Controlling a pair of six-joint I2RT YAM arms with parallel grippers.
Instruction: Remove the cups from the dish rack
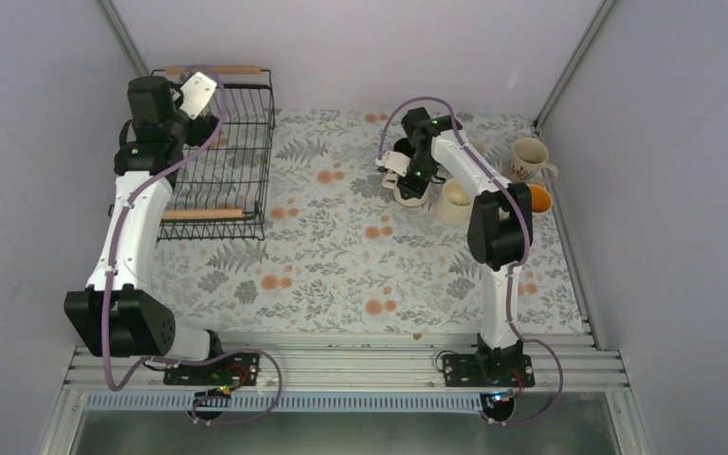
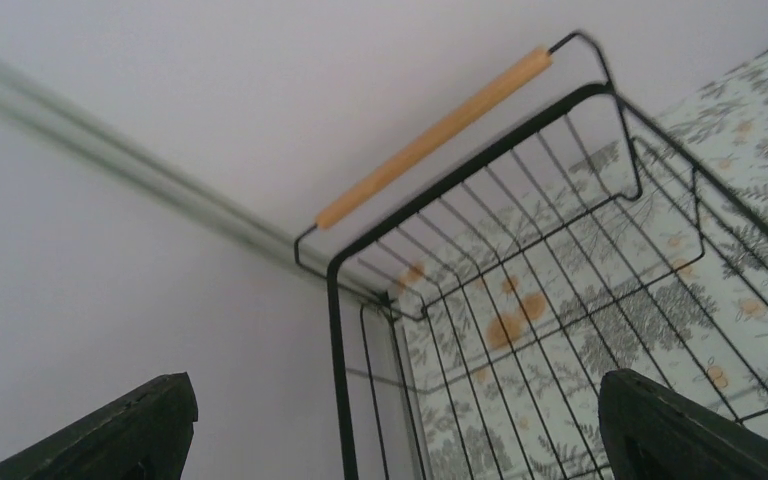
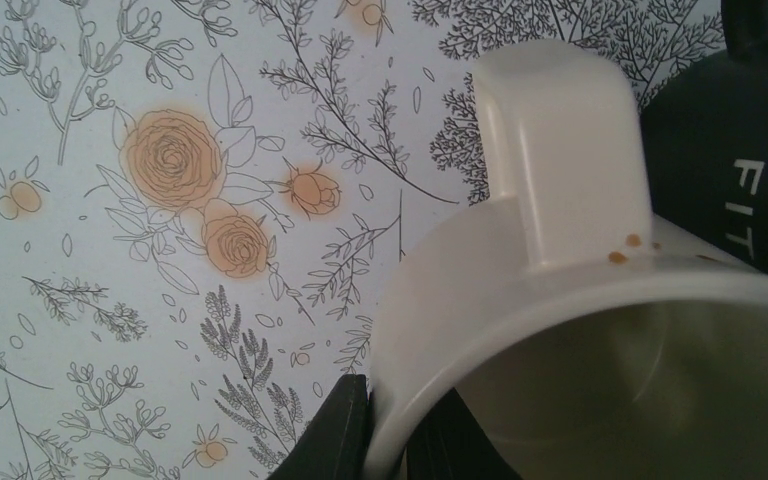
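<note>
The dish rack (image 1: 267, 152), black wire with two wooden bar handles, stands at the table's far left. No cup shows inside it. My left gripper (image 1: 197, 116) hangs over it, open and empty; in the left wrist view (image 2: 395, 392) the rack's rim (image 2: 333, 330) and wooden handle (image 2: 438, 133) lie below. My right gripper (image 1: 404, 173) is shut on the rim of a cream mug (image 3: 560, 300), one finger outside the wall, one inside. A black mug with white text (image 3: 740, 170) sits right beside it, also in the top view (image 1: 413, 195).
Four more mugs stand at the right of the floral table: two cream ones (image 1: 454, 202), a beige one with red print (image 1: 529, 159), and one with an orange inside (image 1: 538, 198). Grey walls close in the left, back and right sides.
</note>
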